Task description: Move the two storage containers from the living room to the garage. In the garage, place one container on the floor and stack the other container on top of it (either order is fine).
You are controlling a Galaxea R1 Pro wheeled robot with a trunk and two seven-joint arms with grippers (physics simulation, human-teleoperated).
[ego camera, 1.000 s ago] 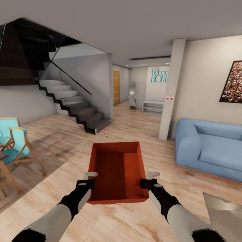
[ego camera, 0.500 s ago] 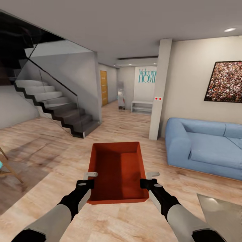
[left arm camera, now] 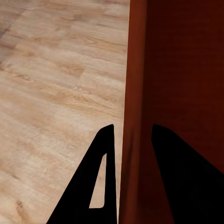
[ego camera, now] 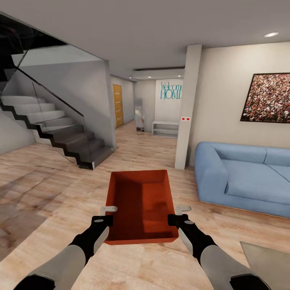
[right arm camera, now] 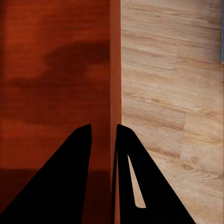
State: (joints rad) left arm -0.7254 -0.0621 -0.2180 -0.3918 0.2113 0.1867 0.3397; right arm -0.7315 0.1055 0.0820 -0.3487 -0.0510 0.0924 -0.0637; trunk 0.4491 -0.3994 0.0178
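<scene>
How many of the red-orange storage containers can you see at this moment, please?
1. The storage container is held in front of the robot, above the wood floor, with the left gripper and right gripper clamped on its side walls. The second may be elsewhere.

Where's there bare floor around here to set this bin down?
The bin is held by the left gripper and right gripper on opposite walls. Bare wood floor lies open ahead-left, between the bin and the stairs, and straight ahead toward the hallway. It is tighter to the right: the sofa and pillar stand there.
</scene>
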